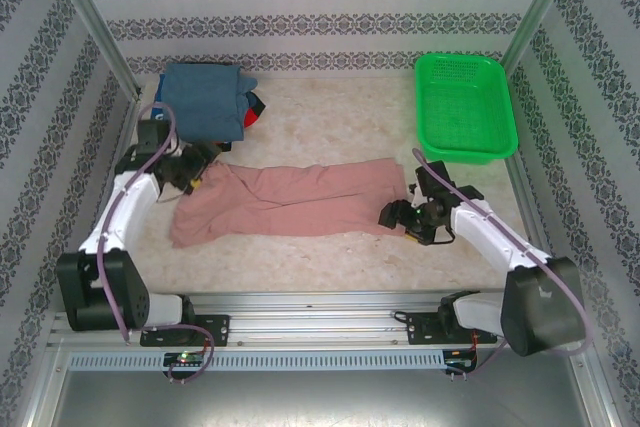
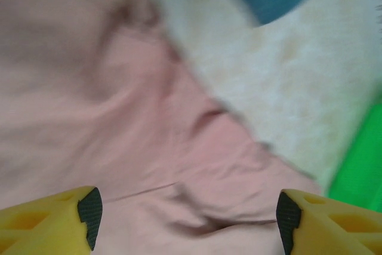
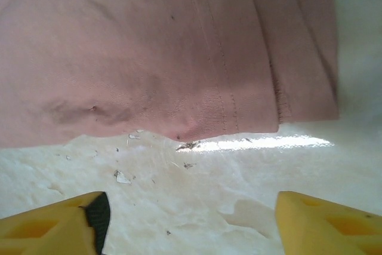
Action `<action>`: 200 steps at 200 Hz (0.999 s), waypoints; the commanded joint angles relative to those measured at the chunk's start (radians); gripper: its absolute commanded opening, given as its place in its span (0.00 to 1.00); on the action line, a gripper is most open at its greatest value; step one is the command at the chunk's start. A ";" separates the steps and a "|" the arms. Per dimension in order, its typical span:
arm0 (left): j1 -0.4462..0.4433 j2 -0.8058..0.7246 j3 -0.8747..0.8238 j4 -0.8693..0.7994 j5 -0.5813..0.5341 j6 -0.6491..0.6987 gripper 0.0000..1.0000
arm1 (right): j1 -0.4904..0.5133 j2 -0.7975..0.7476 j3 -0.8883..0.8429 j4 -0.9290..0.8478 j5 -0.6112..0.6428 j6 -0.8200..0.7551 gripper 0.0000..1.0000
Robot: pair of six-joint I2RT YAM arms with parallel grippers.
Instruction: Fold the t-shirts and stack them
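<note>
Left pincer [image 2: 188, 222] first: the yellow fingers stand wide apart with nothing between them, black pads [image 2: 89, 208] facing each other. It's hanging right over the rumpled pink t-shirt [image 1: 290, 202]. From the top camera it sits at that shirt's left end.

Right pincer [image 3: 191, 222] is much the same: fingers apart, nothing caught. It's over the bare, speckled surface [image 1: 330, 117], just short of the shirt's stitched hem. From above, it's at the shirt's right end.

The pink t-shirt itself lies as a long band running left to right across the middle of the surface. Its left end is wider and more bunched up, while the right end is flatter.

Further out, a folded blue-grey t-shirt [image 1: 205, 97] sits in the back left corner, near the left pincer. A red shirt [image 1: 258, 107] pokes out from under its right side. There's something dark in that pile too, can't make out what.

The green basket [image 1: 465, 154] is in the back right corner, apart from all the shirts.
</note>
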 commanded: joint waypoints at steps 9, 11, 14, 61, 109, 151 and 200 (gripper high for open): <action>0.078 -0.068 -0.194 -0.146 -0.085 0.059 0.77 | 0.010 0.064 -0.011 0.036 -0.020 0.035 0.65; 0.081 -0.069 -0.202 -0.140 -0.087 0.058 0.77 | 0.009 0.066 -0.011 0.036 -0.016 0.036 0.64; 0.089 -0.068 -0.213 -0.135 -0.084 0.055 0.76 | 0.008 0.070 -0.012 0.036 -0.012 0.035 0.63; 0.109 -0.016 -0.313 0.069 -0.082 0.014 0.75 | 0.003 0.087 -0.031 -0.001 0.064 0.004 0.53; 0.115 0.069 -0.369 0.202 -0.080 -0.004 0.64 | 0.002 0.119 -0.064 0.070 0.094 0.012 0.48; 0.119 0.086 -0.380 0.223 -0.095 0.017 0.35 | 0.000 0.167 -0.034 0.146 0.127 0.022 0.37; 0.132 0.073 -0.373 0.191 -0.117 0.052 0.07 | -0.026 0.170 -0.012 0.115 0.149 0.008 0.12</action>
